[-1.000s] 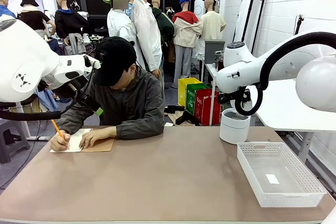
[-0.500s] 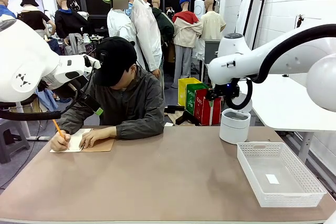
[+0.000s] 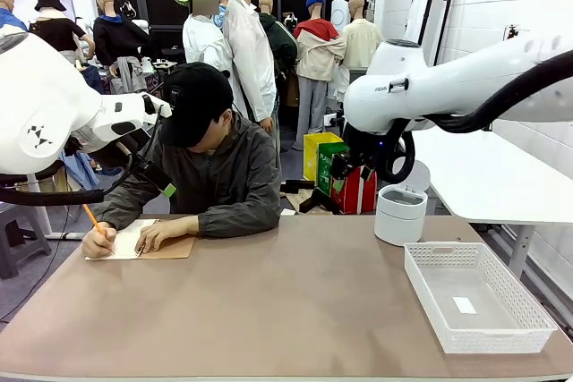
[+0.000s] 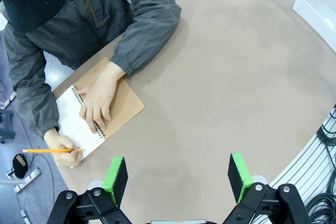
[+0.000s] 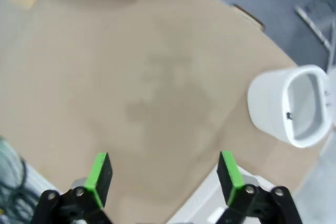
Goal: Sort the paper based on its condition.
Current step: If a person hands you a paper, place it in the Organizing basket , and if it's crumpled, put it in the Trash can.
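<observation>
Left gripper (image 4: 177,176): fingers spread wide, gripping nothing, hanging high over the bare table (image 4: 220,77).
Right gripper (image 5: 163,172): fingers likewise spread wide, nothing between them, above bare tabletop near the white bin (image 5: 286,106).
Paper (image 4: 73,121): flat on the open notebook (image 4: 123,103) at the person's edge of the table, well apart from both grippers.
Person's hands: one hand (image 4: 100,98) pressing flat on the notebook, the other hand (image 4: 63,142) holding a pencil (image 4: 50,150) against the page.
Hidden: much of the paper covered by both hands; any marks on it too small to make out.
Blur: right wrist view smeared, bin edges soft.
Cut off: basket (image 4: 320,3) clipped at the left wrist view's corner.
Change: right arm swung further towards the table's middle than half a second ago; left arm unmoved; writing hand slightly further left on the page.
</observation>
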Controlling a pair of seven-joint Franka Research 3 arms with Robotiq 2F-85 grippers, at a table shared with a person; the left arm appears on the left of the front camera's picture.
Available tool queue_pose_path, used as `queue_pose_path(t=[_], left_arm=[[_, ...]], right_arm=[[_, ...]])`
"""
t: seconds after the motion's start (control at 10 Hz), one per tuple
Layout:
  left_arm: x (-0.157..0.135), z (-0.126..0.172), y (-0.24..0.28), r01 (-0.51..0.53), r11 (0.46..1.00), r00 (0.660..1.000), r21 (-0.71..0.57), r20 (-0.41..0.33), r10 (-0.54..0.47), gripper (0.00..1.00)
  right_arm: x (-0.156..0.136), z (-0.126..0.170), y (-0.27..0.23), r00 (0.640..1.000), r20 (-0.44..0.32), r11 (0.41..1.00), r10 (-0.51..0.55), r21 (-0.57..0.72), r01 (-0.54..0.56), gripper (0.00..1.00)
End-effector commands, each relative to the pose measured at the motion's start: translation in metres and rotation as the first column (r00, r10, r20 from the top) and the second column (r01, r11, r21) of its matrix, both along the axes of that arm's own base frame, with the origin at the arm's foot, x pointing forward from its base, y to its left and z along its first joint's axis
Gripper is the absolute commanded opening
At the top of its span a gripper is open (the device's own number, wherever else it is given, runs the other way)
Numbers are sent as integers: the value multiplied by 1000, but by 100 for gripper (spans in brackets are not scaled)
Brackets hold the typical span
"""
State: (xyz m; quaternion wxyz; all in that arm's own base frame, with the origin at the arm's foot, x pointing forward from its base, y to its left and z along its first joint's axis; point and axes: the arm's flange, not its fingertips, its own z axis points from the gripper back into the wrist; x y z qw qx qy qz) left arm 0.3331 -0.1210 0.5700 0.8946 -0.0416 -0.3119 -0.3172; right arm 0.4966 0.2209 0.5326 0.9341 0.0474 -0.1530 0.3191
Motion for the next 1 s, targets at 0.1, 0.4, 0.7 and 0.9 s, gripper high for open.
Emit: queue_pose_path(t=[0.1,0.4,0.7,0.9], left_arm=[[0,0,1,-1,1000,1000,1,-1,1,100],[0,0,1,-1,1000,1000,1,-1,1,100],[0,0,1,-1,1000,1000,1,-1,1,100],[0,0,1,-1,1000,1000,1,-1,1,100]], right_arm=[[-31,-16,-21,972,48,971,232,43,-234,100],[-29,-9,-11,976,34,976,217,6,-217,100],[-27,-11,-18,973,43,973,228,11,-229,100],[-40,5,-6,956,153,961,250,82,-264,100]])
